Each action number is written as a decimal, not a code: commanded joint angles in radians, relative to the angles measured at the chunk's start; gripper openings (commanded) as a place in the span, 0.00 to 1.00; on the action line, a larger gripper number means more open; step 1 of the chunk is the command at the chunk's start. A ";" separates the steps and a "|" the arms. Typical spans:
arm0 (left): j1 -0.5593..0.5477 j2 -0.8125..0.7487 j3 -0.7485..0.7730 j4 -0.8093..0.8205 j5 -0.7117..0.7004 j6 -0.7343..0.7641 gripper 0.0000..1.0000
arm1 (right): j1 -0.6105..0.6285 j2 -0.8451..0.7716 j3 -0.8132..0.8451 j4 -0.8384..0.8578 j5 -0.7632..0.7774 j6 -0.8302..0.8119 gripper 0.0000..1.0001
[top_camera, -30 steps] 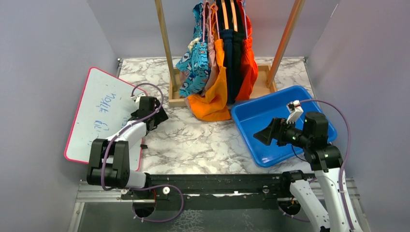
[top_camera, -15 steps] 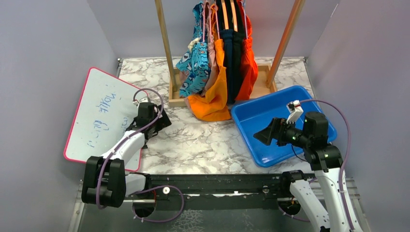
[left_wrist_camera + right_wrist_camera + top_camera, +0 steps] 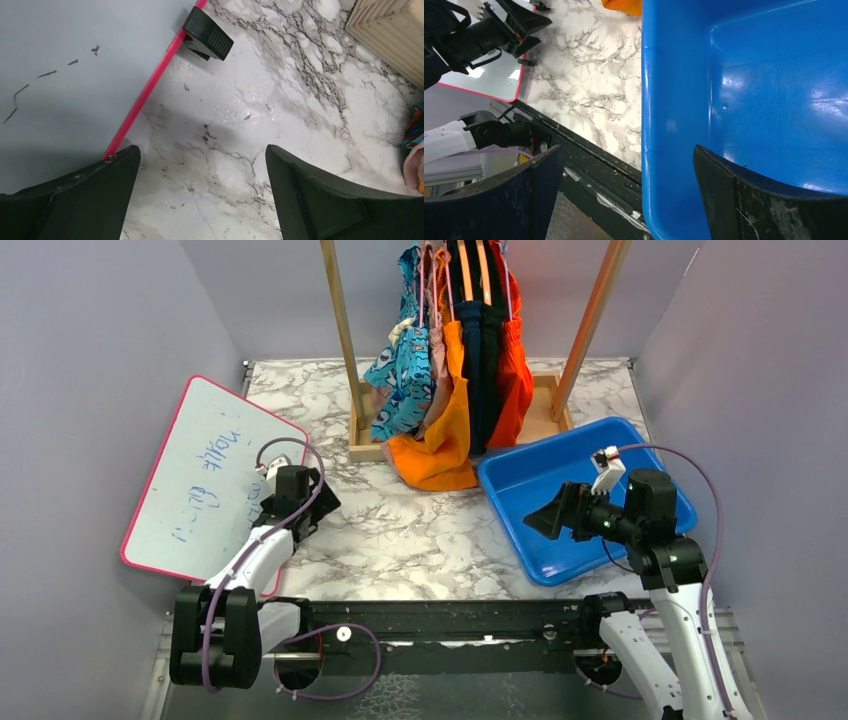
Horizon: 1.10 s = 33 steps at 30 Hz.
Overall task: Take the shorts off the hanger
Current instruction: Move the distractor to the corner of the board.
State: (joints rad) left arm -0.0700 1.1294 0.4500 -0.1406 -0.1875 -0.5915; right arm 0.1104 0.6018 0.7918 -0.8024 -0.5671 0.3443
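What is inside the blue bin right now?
Only bare blue plastic shows inside the blue bin; nothing lies in the visible part. The right gripper above it hides part of the floor from the top camera.

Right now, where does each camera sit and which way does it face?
Top external: above and behind, looking down at the table, shorts, left arm and right arm.
Left wrist: looks down at table and whiteboard; open left fingers show.
Right wrist: looks down into the blue bin; open right fingers show.
Shared: whiteboard, in all three.
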 commanded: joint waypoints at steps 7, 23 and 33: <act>0.044 -0.036 0.002 -0.049 -0.074 -0.024 0.99 | 0.005 -0.011 0.011 0.005 -0.010 0.008 0.99; 0.044 -0.067 -0.005 -0.065 0.027 -0.041 0.99 | 0.005 -0.010 0.011 -0.002 -0.065 0.008 0.99; 0.041 -0.164 0.036 -0.051 0.285 -0.014 0.99 | 0.005 0.098 0.050 0.088 -0.404 -0.013 0.93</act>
State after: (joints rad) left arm -0.0322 1.0168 0.4461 -0.2192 -0.0860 -0.6235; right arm 0.1104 0.6540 0.7937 -0.7525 -0.8387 0.3573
